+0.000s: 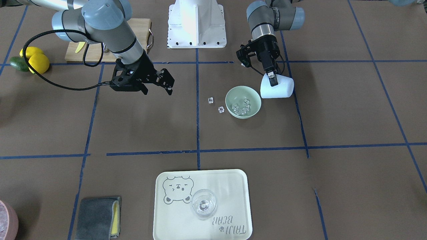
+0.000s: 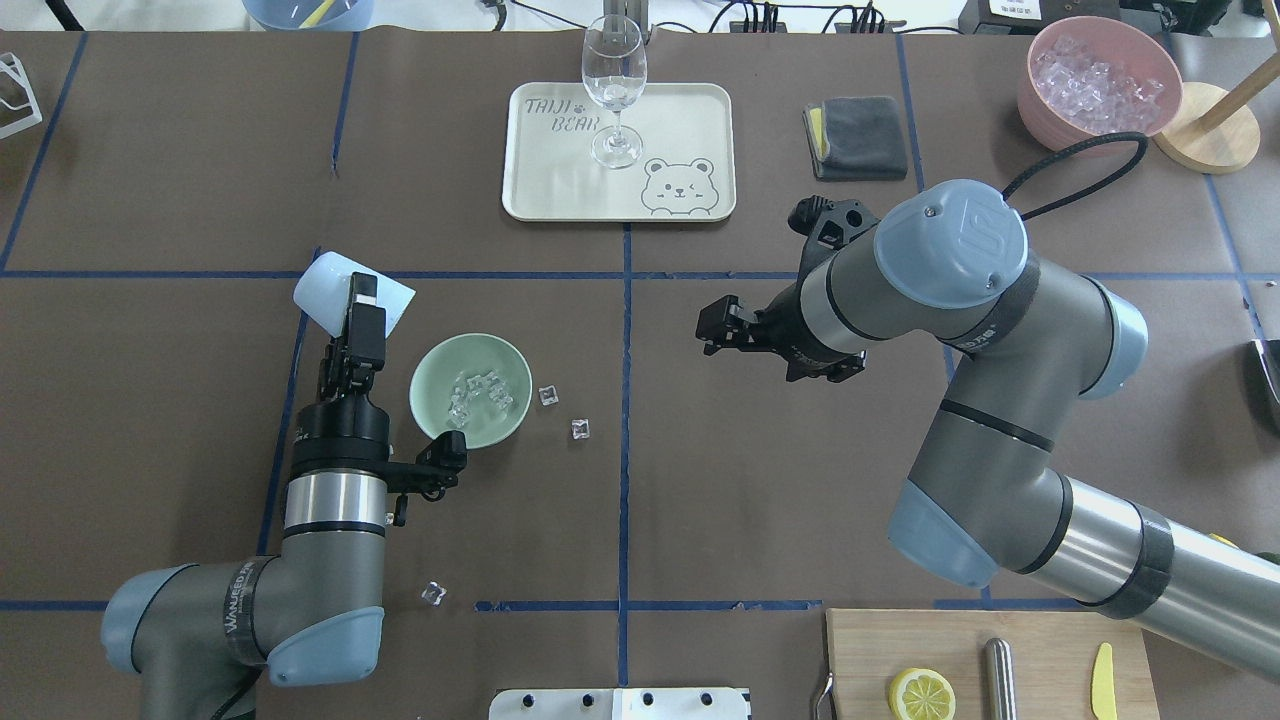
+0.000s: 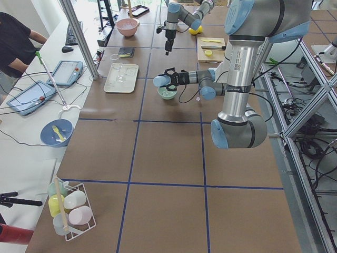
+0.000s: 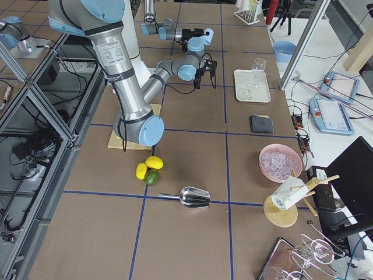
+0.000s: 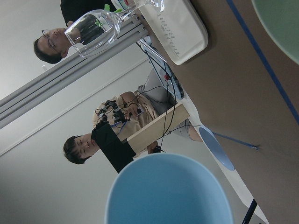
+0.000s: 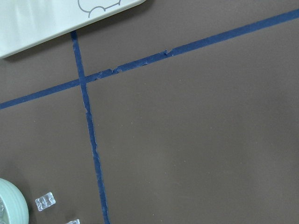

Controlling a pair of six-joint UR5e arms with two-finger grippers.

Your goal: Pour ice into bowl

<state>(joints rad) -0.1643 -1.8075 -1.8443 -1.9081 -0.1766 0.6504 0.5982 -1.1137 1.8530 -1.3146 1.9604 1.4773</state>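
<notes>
My left gripper (image 2: 362, 300) is shut on a light blue cup (image 2: 345, 290) and holds it tipped on its side just beside the bowl; no ice shows in the cup. The pale mint-green bowl (image 2: 425, 375) holds several clear ice cubes (image 2: 478, 392). Two loose cubes (image 2: 547, 395) (image 2: 580, 429) lie on the table right of the bowl, and one (image 2: 433, 593) lies near my left arm's base. In the front view the cup (image 1: 282, 90) sits beside the bowl (image 1: 233, 91). My right gripper (image 2: 715, 330) hangs open and empty above the table, right of the bowl.
A cream tray (image 2: 690, 120) with a wine glass (image 2: 612, 95) stands at the far middle, with a grey cloth (image 2: 855, 138) and a pink container (image 2: 1098, 80) to its right. A cutting board (image 2: 1000, 665) with a lemon half lies near the right arm's base.
</notes>
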